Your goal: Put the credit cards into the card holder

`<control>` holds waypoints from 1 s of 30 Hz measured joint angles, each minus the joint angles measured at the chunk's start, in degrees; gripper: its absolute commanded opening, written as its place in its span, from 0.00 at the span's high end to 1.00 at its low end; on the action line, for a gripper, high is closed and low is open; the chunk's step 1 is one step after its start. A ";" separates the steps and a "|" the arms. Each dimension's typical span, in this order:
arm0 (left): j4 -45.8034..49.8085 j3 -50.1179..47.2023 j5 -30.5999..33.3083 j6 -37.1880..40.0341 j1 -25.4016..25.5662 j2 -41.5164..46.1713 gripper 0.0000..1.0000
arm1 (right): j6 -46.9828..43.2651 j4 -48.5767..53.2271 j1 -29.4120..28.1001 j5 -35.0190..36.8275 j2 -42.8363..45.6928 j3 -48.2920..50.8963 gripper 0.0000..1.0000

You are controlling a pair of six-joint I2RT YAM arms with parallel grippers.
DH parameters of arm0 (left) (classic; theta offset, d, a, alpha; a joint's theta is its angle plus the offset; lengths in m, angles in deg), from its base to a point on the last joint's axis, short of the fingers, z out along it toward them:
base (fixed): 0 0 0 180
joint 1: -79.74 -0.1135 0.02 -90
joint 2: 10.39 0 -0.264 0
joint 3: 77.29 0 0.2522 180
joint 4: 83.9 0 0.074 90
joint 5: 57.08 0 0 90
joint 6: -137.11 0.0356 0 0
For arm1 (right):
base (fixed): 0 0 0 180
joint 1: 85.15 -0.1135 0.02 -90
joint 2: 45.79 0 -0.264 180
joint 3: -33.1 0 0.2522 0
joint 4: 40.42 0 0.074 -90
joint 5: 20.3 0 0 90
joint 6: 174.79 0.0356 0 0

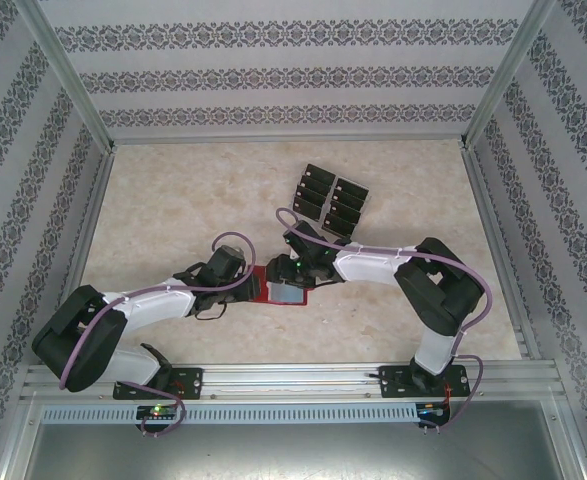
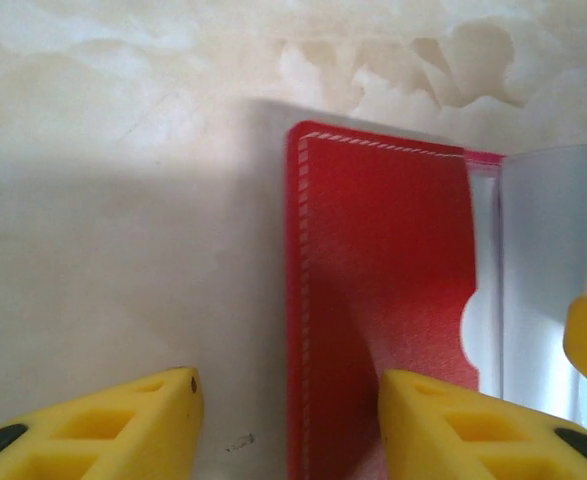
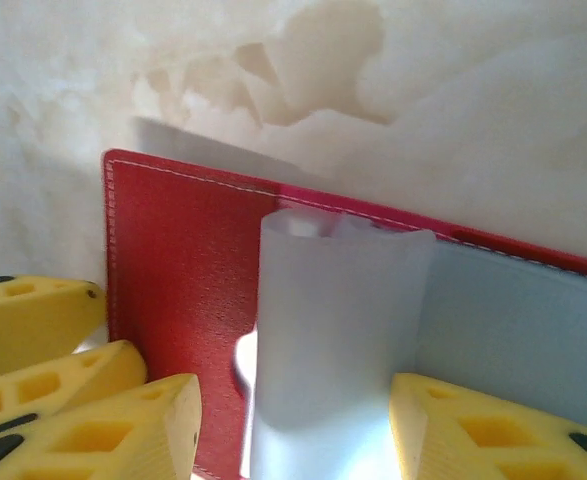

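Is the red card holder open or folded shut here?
Open. The card holder lies spread on the table, its grey-blue inside exposed, with a translucent sleeve curling up near the middle.

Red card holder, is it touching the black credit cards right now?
Apart. The top view shows the credit cards lying well up the table from the card holder, a clear gap between.

Table point(image 1: 173, 200) open L & near R; credit cards point(image 1: 328, 198) block far ctr, card holder point(image 1: 270, 287) mid

Marbled table point(image 1: 173, 210), open red card holder point(image 1: 273, 290), rows of credit cards point(image 1: 328, 198)
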 measured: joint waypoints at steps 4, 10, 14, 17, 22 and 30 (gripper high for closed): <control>-0.72 -0.39 0.11 -0.17 0.00 0.02 0.50 | 1.70 -3.32 0.26 -2.19 0.00 0.28 0.46; -1.55 -0.87 0.13 -0.61 0.00 0.15 0.50 | 4.44 -8.00 0.63 -5.42 -1.25 0.37 0.46; -1.95 -1.14 0.15 -0.98 0.00 0.26 0.50 | 5.40 -9.25 0.66 -6.56 -2.32 0.37 0.46; -2.67 -1.53 0.17 -1.07 0.00 0.26 0.49 | 5.86 -9.70 1.01 -7.21 -2.49 0.37 0.46; -5.64 -3.52 0.07 -1.49 0.00 1.53 0.44 | 6.51 -10.49 1.03 -7.80 -3.41 0.00 0.46; -7.87 -7.65 -0.33 -2.27 0.00 6.64 0.37 | 6.93 -10.91 1.01 -7.82 -4.17 -0.07 0.47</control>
